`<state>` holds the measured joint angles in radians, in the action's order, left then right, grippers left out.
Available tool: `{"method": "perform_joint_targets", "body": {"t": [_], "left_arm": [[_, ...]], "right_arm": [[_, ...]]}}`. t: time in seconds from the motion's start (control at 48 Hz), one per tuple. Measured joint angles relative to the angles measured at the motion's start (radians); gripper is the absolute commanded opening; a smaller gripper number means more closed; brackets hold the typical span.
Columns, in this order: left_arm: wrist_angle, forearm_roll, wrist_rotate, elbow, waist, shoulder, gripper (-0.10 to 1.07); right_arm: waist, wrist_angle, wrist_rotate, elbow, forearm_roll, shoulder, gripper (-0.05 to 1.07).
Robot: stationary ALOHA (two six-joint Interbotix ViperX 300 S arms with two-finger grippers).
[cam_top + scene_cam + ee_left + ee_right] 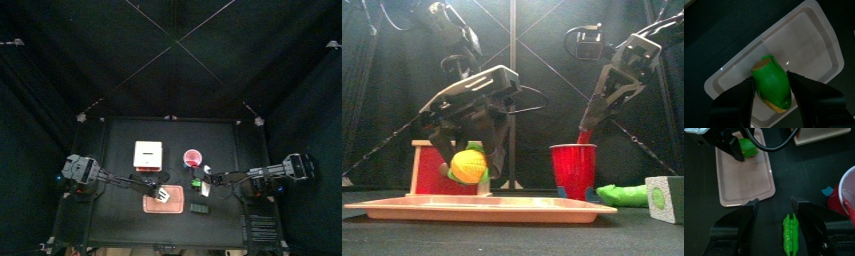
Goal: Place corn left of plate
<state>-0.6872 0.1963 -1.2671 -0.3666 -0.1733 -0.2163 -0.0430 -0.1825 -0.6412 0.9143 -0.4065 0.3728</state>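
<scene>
My left gripper [772, 81] is shut on the corn [773, 86], a green-husked cob with a yellow end. The corn [468, 165] hangs a little above the salmon-pink plate [543, 209], over its left half in the front view. From above, the left gripper [158, 190] sits over the plate [163, 207] near the table's front. The right wrist view shows the plate [743, 180] and the held corn [747, 147]. My right gripper [774, 204] is open, right of the plate, above a green pod [789, 234] lying on the table.
A red cup [573, 168] stands right of the plate, and a red-sided white-and-orange box [147, 154] lies behind the plate. The green pod [623, 195] and a green-and-white block [664, 199] lie at the front right. Curtains close in all sides.
</scene>
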Motion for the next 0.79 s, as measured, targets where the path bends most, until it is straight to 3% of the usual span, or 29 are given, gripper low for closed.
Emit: {"method": "perform_joint_targets", "body": {"t": [0.333,0.5,0.792], "left_arm": [[-0.071,0.003,-0.003,-0.014,-0.003,0.026,0.81],[-0.086,0.002,-0.009,-0.067,-0.012,0.083,0.81],[-0.086,-0.055,-0.055,-0.233,-0.052,0.199,0.81]], "right_arm": [[-0.002,0.0,0.002,0.0,0.0,0.0,0.88],[0.0,0.0,0.002,0.0,0.0,0.0,0.88],[-0.002,0.0,0.0,0.0,0.002,0.0,0.88]]}}
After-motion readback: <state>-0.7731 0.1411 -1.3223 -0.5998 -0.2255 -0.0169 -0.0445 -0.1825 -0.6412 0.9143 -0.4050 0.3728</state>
